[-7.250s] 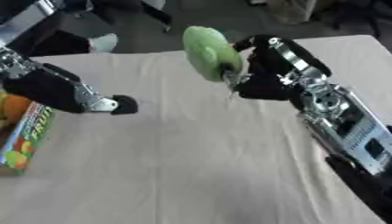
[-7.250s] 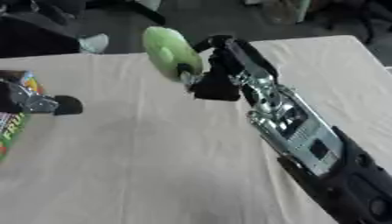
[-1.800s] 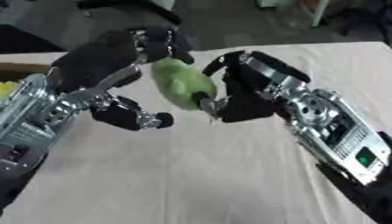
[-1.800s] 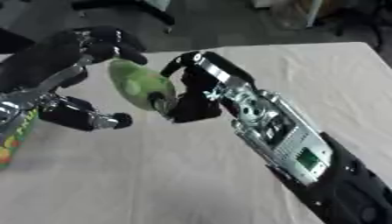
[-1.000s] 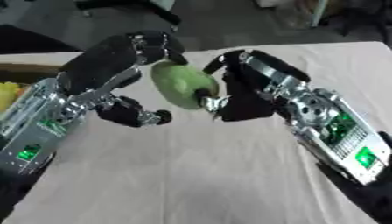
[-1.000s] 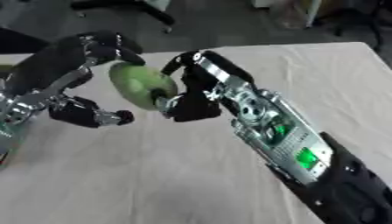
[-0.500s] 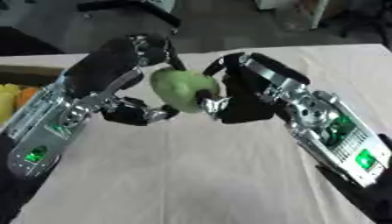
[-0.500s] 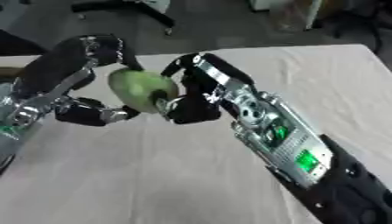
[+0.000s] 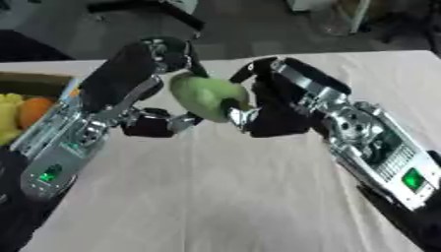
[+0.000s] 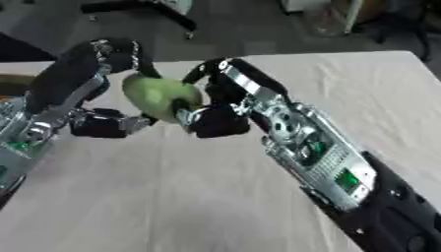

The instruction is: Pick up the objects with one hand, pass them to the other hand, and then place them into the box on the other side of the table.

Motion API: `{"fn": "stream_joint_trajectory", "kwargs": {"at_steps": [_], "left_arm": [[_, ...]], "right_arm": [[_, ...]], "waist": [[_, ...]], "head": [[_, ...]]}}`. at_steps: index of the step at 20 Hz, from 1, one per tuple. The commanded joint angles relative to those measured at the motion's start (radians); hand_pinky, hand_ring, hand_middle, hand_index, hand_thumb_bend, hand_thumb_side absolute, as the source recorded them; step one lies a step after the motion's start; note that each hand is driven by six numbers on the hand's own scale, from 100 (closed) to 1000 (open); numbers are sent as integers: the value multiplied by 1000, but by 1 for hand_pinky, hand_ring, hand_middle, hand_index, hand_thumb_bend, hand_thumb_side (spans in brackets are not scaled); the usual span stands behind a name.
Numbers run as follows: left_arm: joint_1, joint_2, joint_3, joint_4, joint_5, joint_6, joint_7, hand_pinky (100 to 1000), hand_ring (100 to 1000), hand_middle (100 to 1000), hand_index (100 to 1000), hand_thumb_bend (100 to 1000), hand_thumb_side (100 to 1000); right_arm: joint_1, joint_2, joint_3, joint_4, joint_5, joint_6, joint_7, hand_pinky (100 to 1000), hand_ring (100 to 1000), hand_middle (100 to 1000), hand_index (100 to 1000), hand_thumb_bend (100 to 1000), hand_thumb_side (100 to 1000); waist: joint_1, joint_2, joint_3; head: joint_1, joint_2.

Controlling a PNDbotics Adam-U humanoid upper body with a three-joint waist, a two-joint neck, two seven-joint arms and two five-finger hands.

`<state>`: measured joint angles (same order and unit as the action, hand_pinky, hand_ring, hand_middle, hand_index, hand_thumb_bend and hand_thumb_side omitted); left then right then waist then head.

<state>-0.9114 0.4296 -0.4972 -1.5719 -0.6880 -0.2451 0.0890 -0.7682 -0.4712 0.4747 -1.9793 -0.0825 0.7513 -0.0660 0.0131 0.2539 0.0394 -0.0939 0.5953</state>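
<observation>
Green fruit (image 9: 205,95) — oval, smooth, held in the air above the surface (image 9: 215,197), between the two robot hands. Its long axis runs on a slant, from upper left, near the left robot hand's fingertips, down to lower right, where the lower end points toward the right robot hand's thumb.

Right robot hand (image 9: 267,106) — just right of the fruit, fingers curled over its upper right side and thumb against its lower end; gripping the fruit.

Left robot hand (image 9: 146,88) — just left of the fruit, fingers arched over the fruit's top left and thumb reaching in below it. The fingers appear to touch the fruit, though whether they have closed on it I cannot tell.

Surface — covered with a pale cloth, lying under and around the fruit.

Box (image 9: 34,86) — well left of the fruit, at the surface's left edge, partly hidden by the left arm; yellow and orange items (image 9: 21,110) show inside.
</observation>
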Motion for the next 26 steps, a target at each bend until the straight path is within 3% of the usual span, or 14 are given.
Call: {"fn": "stream_joint_trajectory", "kwargs": {"at_steps": [1,8,22,26], "left_arm": [[-25,-1,9,-12,-9,-7,24,537,600,477,521,284,100],[-25,-4,6,-17,-8,-29,71,494,560,437,479,292,100],[-22,-4,8,-15,-8,-45,117,459,522,407,457,336,100],[-21,-3,12,-9,-4,-41,127,447,515,397,453,340,100]], "right_arm": [[-16,-12,-9,-21,9,0,6,371,235,100,222,117,100],[-15,-14,-13,-21,23,6,7,385,245,106,269,100,100],[-14,-17,-13,-21,100,44,15,468,344,306,402,188,100],[-18,-25,-13,-21,124,52,40,503,408,406,519,248,100]], "waist": [[1,-25,0],[1,-24,-1],[0,-22,0],[0,-22,1]], "head": [[2,-2],[1,1],[0,1],[0,1]]}}
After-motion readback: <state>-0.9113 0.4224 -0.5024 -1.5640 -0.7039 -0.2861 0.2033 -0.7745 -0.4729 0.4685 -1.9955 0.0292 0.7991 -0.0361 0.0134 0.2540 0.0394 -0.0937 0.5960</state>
